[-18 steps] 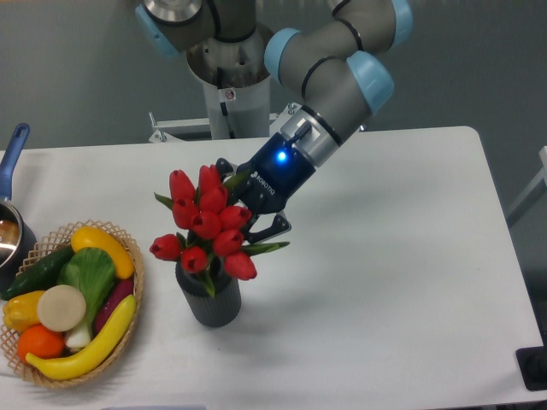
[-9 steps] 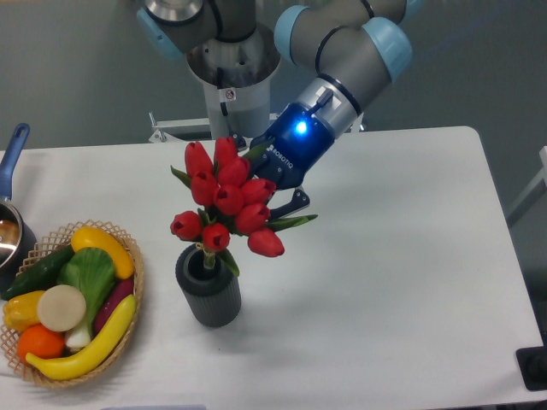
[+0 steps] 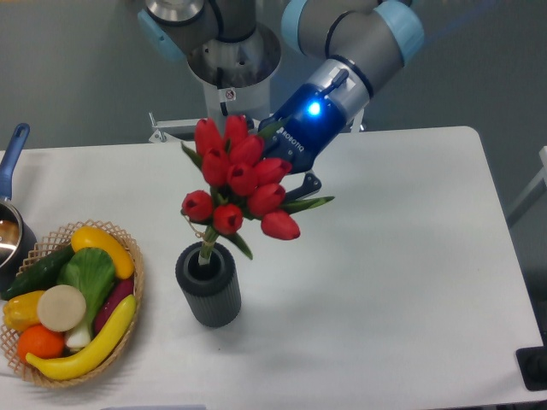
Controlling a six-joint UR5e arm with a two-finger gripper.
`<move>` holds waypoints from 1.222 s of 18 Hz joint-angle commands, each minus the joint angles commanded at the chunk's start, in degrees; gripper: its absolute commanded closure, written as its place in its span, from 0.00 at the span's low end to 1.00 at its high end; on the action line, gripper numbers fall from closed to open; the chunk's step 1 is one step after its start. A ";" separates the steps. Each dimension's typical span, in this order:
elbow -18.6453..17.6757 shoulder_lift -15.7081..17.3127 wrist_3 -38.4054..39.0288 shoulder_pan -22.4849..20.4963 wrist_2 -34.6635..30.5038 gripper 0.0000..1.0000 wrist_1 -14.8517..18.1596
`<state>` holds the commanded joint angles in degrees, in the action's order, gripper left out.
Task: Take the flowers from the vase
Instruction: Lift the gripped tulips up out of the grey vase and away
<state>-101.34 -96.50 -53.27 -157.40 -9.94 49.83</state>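
Our gripper (image 3: 286, 175), marked ROBOTIQ and lit by a blue lamp, clamps the flowers (image 3: 239, 181) from behind, the red buds tilted above the vase (image 3: 208, 285) with stem ends at its mouth. On the white counter (image 3: 402, 273), a basket (image 3: 128, 248) of produce sits left.

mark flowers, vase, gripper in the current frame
flowers (image 3: 242, 179), fixed camera, on a middle red bud
vase (image 3: 208, 295), fixed camera, on the ribbed side wall
gripper (image 3: 295, 181), fixed camera, at the fingers behind the buds

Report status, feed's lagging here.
Gripper shut on flowers. Stems still in the vase mouth. Nothing in the way above.
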 joint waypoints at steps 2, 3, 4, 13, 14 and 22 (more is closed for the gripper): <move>1.14 0.00 1.50 -0.53 0.36 0.57 0.09; 1.67 -0.09 1.85 -0.54 0.36 0.57 0.09; 1.94 -0.09 1.85 -0.80 0.36 0.57 0.00; 5.89 -2.63 1.15 -5.10 -0.34 0.57 -0.18; 6.68 -3.68 1.15 -5.28 -0.43 0.57 -0.18; 9.23 -6.50 0.36 -8.53 -1.31 0.57 -0.26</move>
<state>-92.11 -103.01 -52.90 -165.93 -11.25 49.57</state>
